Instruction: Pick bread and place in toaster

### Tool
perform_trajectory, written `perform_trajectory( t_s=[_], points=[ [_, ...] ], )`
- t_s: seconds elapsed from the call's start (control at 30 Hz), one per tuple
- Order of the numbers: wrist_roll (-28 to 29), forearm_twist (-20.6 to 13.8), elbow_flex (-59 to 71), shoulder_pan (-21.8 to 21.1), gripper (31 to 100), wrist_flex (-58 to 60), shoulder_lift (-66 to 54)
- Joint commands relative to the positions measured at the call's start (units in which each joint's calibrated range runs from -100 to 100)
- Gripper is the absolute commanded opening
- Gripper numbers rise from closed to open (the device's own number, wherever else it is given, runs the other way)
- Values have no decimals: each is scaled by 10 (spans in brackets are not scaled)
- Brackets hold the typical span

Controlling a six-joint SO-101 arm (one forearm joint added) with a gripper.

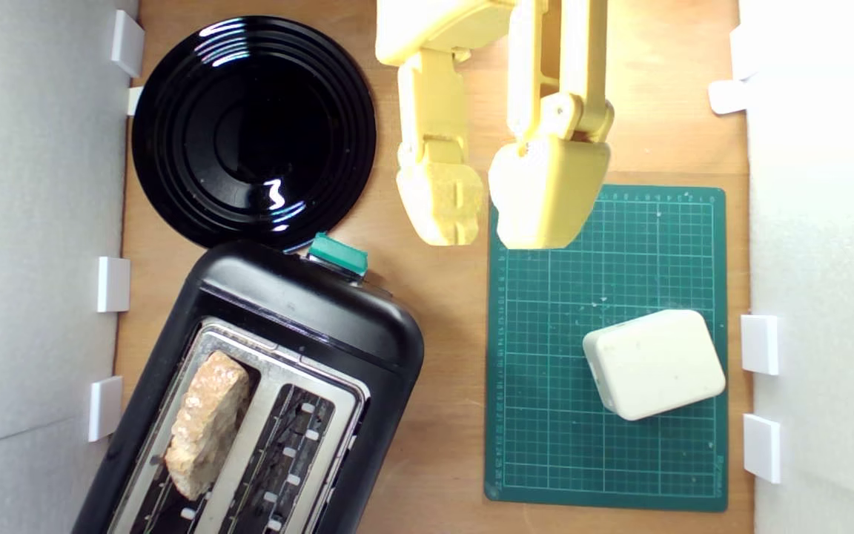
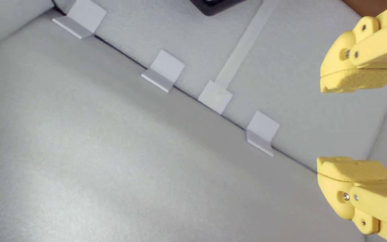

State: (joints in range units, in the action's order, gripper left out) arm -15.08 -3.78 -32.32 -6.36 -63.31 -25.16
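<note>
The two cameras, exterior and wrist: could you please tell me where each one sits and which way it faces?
Exterior view: overhead, looking straight down on the wooden table, with the toaster holding the bread, and the yellow arm's open gripper.
Wrist view: on the arm, facing grey foam walls past the gripper, its jaws apart and empty.
Shared: the gripper and white wall clips.

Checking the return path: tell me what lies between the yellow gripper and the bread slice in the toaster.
In the exterior view, between the open yellow gripper and the crusty bread slice lie bare wooden tabletop and the black two-slot toaster's lever end.
</note>
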Motion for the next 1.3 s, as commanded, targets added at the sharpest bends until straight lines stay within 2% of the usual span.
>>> perform_trajectory(
  t_s=[0.0, 0.2, 0.4, 0.67, 0.9, 1.27],
  points=[
    [22, 7, 69, -28, 774, 19, -50],
    [38, 7, 197, -65, 768, 18, -118],
    [33, 7, 325, -80, 656, 19, -194],
    [3, 7, 562, -110, 578, 19, -338],
    [-26, 8, 792, -110, 503, 19, -478],
    [-70, 4, 1042, -110, 483, 16, -654]
  ],
)
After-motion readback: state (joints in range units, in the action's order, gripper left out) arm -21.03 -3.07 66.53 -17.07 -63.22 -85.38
